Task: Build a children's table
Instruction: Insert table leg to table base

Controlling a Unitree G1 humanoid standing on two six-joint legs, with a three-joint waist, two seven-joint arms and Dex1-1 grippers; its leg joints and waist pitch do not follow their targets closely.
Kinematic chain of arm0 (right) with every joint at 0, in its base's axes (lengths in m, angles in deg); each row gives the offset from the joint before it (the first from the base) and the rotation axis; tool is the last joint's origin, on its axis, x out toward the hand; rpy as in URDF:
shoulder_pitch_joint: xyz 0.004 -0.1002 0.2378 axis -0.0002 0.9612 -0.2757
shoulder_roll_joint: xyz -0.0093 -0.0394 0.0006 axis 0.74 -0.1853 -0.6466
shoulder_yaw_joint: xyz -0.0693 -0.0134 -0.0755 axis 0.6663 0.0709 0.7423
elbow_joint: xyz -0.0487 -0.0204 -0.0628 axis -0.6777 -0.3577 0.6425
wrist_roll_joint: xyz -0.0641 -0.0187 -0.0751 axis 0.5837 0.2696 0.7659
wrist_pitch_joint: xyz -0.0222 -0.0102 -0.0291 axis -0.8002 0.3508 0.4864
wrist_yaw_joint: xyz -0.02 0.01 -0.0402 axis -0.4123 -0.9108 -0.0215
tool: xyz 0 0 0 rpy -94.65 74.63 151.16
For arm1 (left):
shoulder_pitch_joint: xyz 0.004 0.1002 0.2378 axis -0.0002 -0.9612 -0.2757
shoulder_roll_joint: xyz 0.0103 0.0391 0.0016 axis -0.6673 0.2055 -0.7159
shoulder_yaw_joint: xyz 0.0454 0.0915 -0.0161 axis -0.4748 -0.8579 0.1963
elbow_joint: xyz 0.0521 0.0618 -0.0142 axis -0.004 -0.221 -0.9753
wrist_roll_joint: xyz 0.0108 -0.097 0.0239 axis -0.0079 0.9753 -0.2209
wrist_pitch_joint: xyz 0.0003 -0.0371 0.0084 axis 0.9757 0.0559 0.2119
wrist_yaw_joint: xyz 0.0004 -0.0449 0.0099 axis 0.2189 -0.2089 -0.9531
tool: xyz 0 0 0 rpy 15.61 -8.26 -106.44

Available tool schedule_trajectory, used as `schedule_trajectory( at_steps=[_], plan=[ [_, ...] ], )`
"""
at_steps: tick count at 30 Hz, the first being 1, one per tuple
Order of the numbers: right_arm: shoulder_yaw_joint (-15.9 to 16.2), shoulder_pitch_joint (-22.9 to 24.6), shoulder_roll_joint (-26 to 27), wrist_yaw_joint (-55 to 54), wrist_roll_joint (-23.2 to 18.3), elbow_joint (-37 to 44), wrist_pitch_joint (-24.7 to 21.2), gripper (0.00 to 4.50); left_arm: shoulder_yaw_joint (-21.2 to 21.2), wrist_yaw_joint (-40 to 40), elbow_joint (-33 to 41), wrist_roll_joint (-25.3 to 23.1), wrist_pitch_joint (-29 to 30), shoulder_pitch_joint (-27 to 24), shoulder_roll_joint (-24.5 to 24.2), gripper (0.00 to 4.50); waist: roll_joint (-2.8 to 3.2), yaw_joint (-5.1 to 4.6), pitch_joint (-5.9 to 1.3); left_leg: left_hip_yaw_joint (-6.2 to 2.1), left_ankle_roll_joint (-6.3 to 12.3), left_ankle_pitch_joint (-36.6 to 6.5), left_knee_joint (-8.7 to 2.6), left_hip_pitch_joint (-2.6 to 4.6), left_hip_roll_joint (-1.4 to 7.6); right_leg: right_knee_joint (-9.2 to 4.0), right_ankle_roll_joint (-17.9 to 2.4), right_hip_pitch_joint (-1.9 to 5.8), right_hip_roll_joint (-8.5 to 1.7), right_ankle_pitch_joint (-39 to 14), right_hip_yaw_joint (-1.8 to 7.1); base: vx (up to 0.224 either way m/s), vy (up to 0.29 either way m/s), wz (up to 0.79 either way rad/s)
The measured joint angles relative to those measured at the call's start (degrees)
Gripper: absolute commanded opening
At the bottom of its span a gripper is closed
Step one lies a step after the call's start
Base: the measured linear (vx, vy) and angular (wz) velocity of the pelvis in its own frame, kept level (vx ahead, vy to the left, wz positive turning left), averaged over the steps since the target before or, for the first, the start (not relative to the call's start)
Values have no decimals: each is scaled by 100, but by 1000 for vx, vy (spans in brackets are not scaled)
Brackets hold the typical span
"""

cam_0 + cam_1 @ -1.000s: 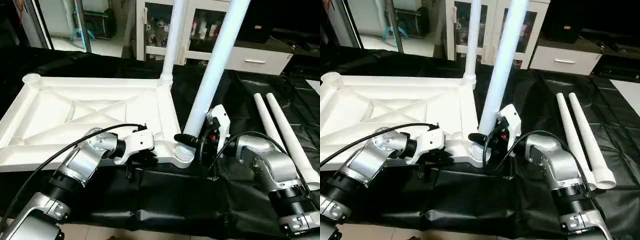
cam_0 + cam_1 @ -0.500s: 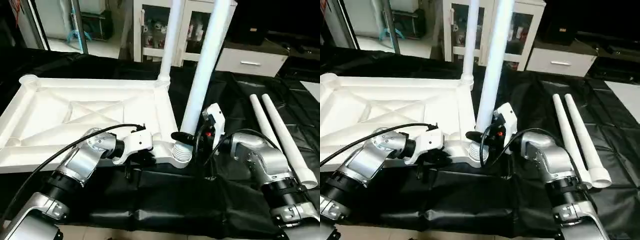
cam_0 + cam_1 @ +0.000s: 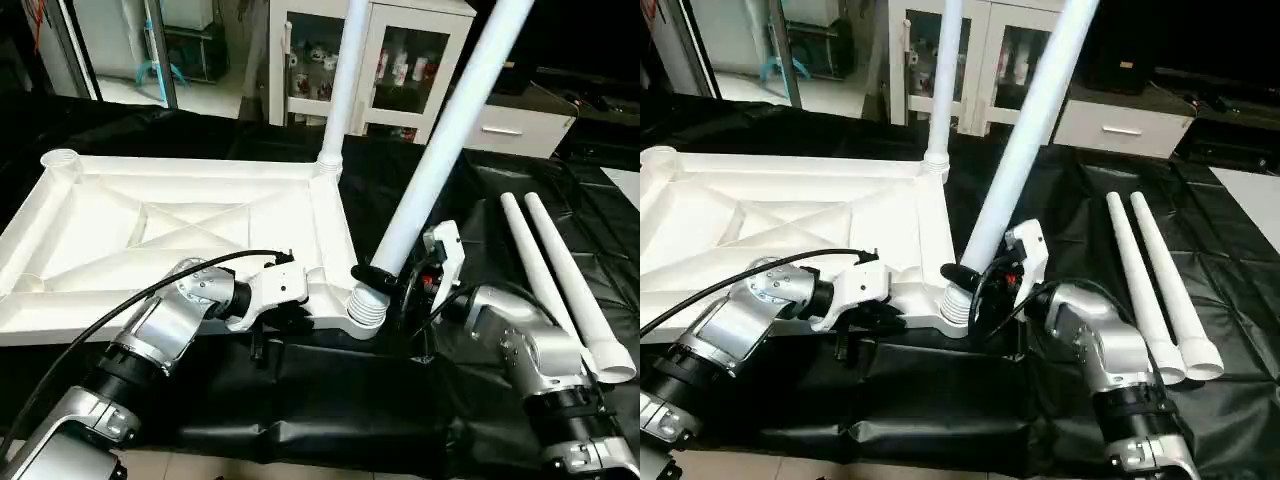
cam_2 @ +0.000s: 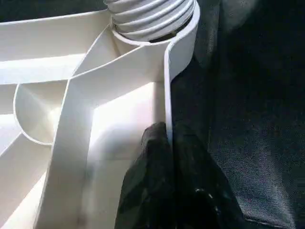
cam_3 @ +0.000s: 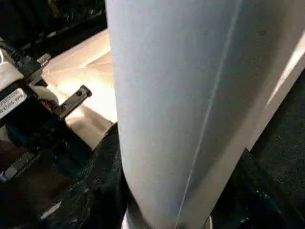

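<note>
The children's table top point(image 3: 190, 165) lies upside down on black cloth, ribbed underside up. One white leg point(image 3: 342, 80) stands upright in its far right corner socket. A second leg point(image 3: 445, 145) leans to the right, its threaded end point(image 3: 365, 310) in the near right socket. My right gripper point(image 3: 388, 272) is shut around this leaning leg just above the threads; the leg point(image 5: 181, 109) sits between its black fingers. My left gripper point(image 4: 167, 138) is shut on the top's near rim wall, left of that socket. Two loose legs point(image 3: 548, 280) point(image 3: 573, 280) lie side by side at the right.
A white cabinet with glass doors point(image 3: 400, 60) stands behind the work area. Black cloth point(image 3: 330, 400) covers the surface in front of the table top and under the loose legs. A black cable point(image 3: 130, 300) runs along my left forearm.
The held leg has swung from leaning slightly to the right to leaning a little further. My right forearm has shifted only slightly. The left gripper keeps its pinch on the rim.
</note>
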Motion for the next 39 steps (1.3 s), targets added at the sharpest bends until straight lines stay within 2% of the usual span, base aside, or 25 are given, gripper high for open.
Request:
schedule_trajectory(
  at_steps=[8, 15, 19, 23, 25, 29, 32, 39],
  plan=[
    [-61, 814, 344, -509, 95, 603, 782, 186, -9, -26, 4, 4, -2, -5, 9, 0, -1, 4, -15, 0, 0, -1, -12, 2, -2, -7, 25, 3, 0, -16, 0, 0, 0, 0],
    [-28, 976, 406, -612, 161, 737, 1001, 186, -10, -30, 4, 6, -4, -10, 17, 0, 3, 3, -16, -1, -1, 0, -14, 6, -3, -8, 30, 4, 0, -19, 1, 0, 0, 0],
    [134, 1159, 398, -697, 303, 819, 1282, 186, -15, -26, 6, 13, -2, -12, 25, 0, 1, 7, -23, 0, -1, 0, -34, 3, -6, -18, 34, 6, -1, -21, 1, 0, 0, 0],
    [369, 1144, 215, -673, 570, 977, 1313, 186, -16, -33, 8, 10, 11, -36, 20, 0, -4, 4, -32, 0, -1, 0, -42, 5, -6, -24, 40, 21, -1, -25, 1, 0, 0, 0],
    [586, 1044, -22, -557, 775, 999, 1313, 186, -22, -43, 5, 0, 16, -51, 12, 0, -17, -2, -41, 0, -1, 0, -42, 16, -7, -29, 42, 33, -1, -27, 1, 0, 0, 0],
    [857, 846, -247, -377, 1069, 951, 1228, 186, -103, -63, 4, -9, 32, -84, 19, 0, -44, -10, -53, -1, -1, -2, -80, 100, -9, -89, 45, 102, 2, -28, -5, 0, 0, 0],
    [897, 673, -243, -323, 1074, 773, 1205, 186, -104, -76, 5, -9, 55, -84, -17, 0, -63, -31, -68, 0, 1, -2, -85, 102, -14, -106, 48, 105, 1, -30, -1, 0, 0, 0],
    [871, 745, -189, -376, 1061, 734, 1249, 185, -116, -115, 7, -10, 63, -99, -5, 0, -96, -60, -89, -6, 0, -2, -87, 102, -14, -107, 51, 100, 1, -31, -5, 0, 0, 0]
  ],
)
